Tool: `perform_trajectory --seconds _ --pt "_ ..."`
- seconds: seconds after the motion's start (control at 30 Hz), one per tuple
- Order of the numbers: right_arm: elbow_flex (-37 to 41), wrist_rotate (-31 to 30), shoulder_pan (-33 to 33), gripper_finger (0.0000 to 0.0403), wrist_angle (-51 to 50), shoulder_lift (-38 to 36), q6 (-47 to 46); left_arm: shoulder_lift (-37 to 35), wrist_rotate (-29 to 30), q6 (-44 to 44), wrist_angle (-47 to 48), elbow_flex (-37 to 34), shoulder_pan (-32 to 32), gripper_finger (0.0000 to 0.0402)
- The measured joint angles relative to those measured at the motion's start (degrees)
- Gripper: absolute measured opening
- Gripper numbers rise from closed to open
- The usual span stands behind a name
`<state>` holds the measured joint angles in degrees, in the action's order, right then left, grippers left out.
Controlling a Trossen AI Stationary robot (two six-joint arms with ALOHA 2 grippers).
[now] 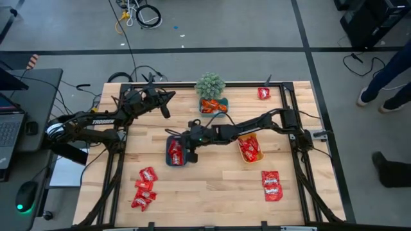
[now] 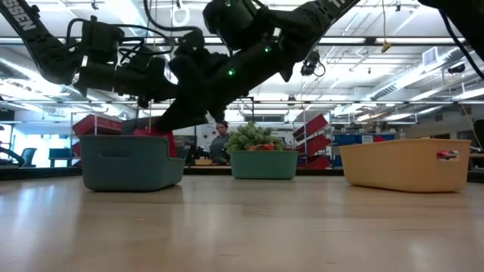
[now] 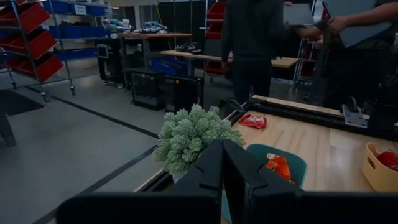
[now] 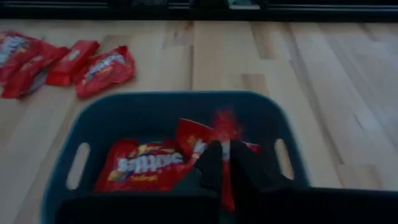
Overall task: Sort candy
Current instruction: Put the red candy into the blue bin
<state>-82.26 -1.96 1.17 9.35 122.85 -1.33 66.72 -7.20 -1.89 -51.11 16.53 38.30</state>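
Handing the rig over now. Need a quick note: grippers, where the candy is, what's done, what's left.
Right gripper: over the blue tray, shut on a red candy packet.
Left gripper: shut, empty, parked at the table's far left.
Done: red packets in the blue tray, some in the yellow tray, orange ones in the teal tray by the plant.
Left: release the held packet; loose red packets near left, near right, one far right.
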Motion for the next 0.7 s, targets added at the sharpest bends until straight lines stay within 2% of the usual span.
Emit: perform_trajectory --seconds 0.1,0.33,0.43,0.5,0.57,0.7 --pt "0.0 0.5 0.1 0.0055 0.1 -0.2 0.0 0.0 0.0 0.0 0.0 0.0 0.0 0.0011" --pt "0.0 0.5 0.1 0.0195 -0.1 -0.5 0.0 0.0 0.0 -0.2 0.1 0.0 0.0 0.0011" --pt "0.0 -0.7 -0.2 0.0234 -4.3 -2.9 0.9 0.0 0.0 -0.3 0.3 0.0 0.0 0.0011" --pt "0.0 -4.3 -0.7 0.0234 -8.9 -6.1 1.1 0.0 0.0 -0.3 0.5 0.0 0.0 0.0012" --pt "0.0 -8.1 -1.9 0.0212 -13.4 -9.9 2.4 0.0 -0.2 -0.3 0.6 0.0 0.0 0.0011" --pt "0.2 -12.6 -5.0 0.0114 -22.3 -16.4 3.6 0.0 -0.8 0.0 1.4 0.0 0.0 0.0011"
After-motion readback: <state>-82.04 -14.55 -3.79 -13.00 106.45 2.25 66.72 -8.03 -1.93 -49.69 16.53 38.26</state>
